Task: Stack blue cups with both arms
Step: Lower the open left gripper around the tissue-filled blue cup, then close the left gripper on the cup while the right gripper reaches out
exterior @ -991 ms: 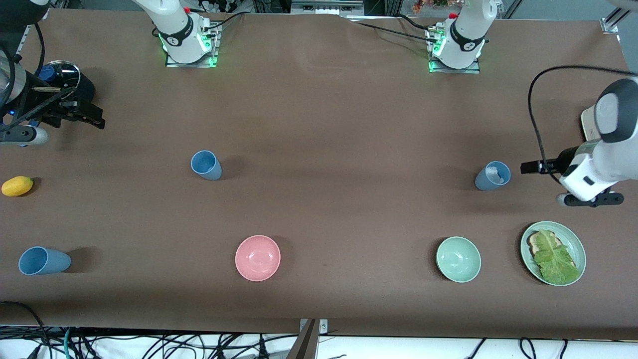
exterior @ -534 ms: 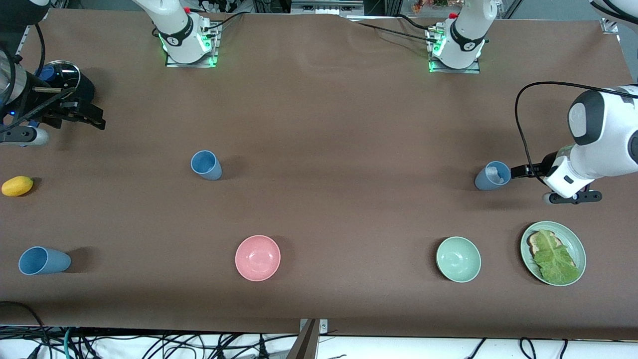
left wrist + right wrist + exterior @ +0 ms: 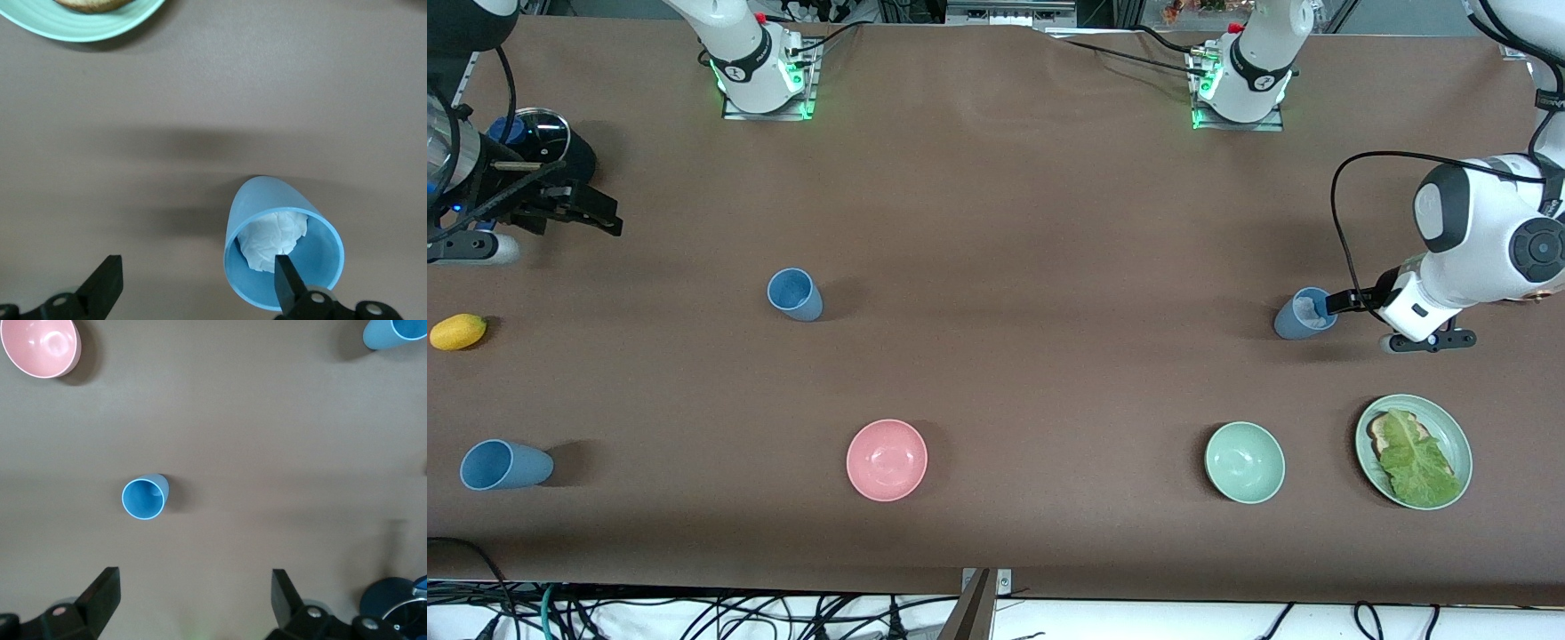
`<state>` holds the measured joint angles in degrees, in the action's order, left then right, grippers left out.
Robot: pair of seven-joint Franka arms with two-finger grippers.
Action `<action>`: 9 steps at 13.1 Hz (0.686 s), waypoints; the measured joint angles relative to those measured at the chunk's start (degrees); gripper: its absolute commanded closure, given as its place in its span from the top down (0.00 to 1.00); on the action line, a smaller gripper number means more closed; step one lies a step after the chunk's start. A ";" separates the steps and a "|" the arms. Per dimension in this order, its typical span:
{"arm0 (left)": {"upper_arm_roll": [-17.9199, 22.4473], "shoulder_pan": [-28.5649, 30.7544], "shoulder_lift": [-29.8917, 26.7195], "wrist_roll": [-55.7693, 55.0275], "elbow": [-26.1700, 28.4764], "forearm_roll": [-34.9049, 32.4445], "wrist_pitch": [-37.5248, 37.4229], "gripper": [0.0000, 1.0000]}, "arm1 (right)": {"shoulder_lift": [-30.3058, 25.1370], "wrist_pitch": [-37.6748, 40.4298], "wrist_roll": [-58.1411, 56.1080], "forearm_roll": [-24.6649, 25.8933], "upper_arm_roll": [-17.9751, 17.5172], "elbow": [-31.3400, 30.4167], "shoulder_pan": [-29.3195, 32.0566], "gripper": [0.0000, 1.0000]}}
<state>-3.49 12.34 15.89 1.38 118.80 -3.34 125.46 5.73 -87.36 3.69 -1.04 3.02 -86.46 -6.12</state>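
A brown table [image 3: 996, 222] fills the front view, with the two arm bases along its edge farthest from the front camera and loose cables hanging past the near edge.

Three blue cups stand upright on it. One cup [image 3: 794, 294] [image 3: 144, 497] stands mid-table toward the right arm's end. A second cup [image 3: 504, 465] [image 3: 393, 332] stands close to the near corner at the right arm's end. The third cup [image 3: 1305, 313] [image 3: 283, 252] stands toward the left arm's end and has crumpled white paper [image 3: 273, 240] inside.

The left gripper [image 3: 1336, 300] [image 3: 193, 283] is at the rim of the third cup, its fingers spread wide; in the left wrist view one finger [image 3: 287, 280] reaches over the cup's mouth while the other stands well clear over bare table. It holds nothing.

The right gripper [image 3: 591, 212] [image 3: 190, 597] hangs over the table near the edge at the right arm's end, fingers wide apart and empty.

A pink bowl [image 3: 887, 460] and a green bowl [image 3: 1245, 462] sit along the near edge. A green plate [image 3: 1458, 436] with lettuce [image 3: 1416, 460] on it lies toward the near corner at the left arm's end. A yellow fruit [image 3: 458, 331] lies at the edge by the right arm's end.
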 measured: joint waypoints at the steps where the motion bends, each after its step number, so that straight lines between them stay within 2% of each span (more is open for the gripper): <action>1: -0.08 0.00 0.01 0.00 0.28 0.00 0.15 1.00 | 0.10 -0.16 0.00 -0.01 0.00 0.00 0.00 1.00; 3: -0.16 0.00 0.09 0.00 0.78 0.00 0.28 0.99 | 0.27 -0.32 0.00 -0.06 0.00 0.00 0.00 1.00; 6: -0.19 0.00 0.69 0.00 1.11 0.00 0.47 0.89 | 0.44 -0.38 0.00 -0.09 0.00 0.00 0.00 1.00; 7: -0.21 0.00 0.95 0.00 1.11 0.00 0.54 0.84 | 0.46 -0.38 0.01 -0.09 0.01 0.00 0.01 1.00; 9: -0.29 0.00 1.63 0.00 1.08 0.00 0.73 0.66 | 0.51 -0.24 0.00 -0.06 0.03 0.00 0.02 1.00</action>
<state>-3.79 12.34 17.52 1.37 119.88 -3.35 126.19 6.24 -87.60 3.69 -1.10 3.05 -86.46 -6.10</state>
